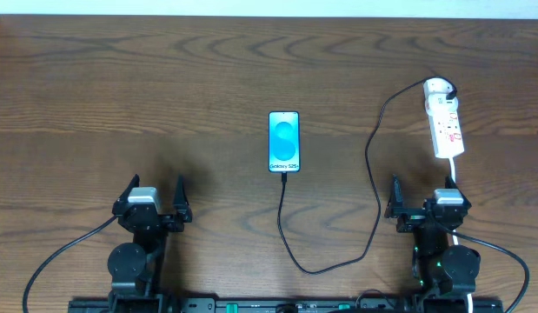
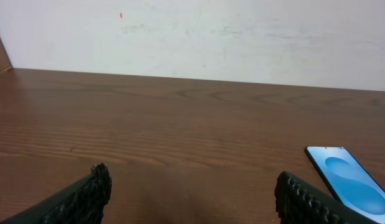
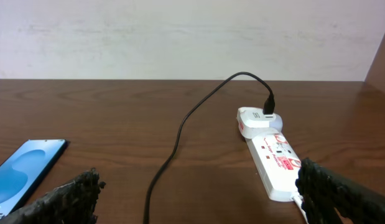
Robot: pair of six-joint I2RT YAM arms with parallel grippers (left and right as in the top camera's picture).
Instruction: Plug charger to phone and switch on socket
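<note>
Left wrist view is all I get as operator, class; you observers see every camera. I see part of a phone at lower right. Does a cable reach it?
Observer: Yes. Overhead, the black charger cable meets the bottom edge of the phone.
Operator: Where does its other end go?
Observer: It loops back toward the arms, then runs to a white adapter seated at the far end of the power strip.
Operator: Is the right gripper on the strip?
Observer: No. The right gripper stands open and empty, close to the strip's near end without touching it.
</note>
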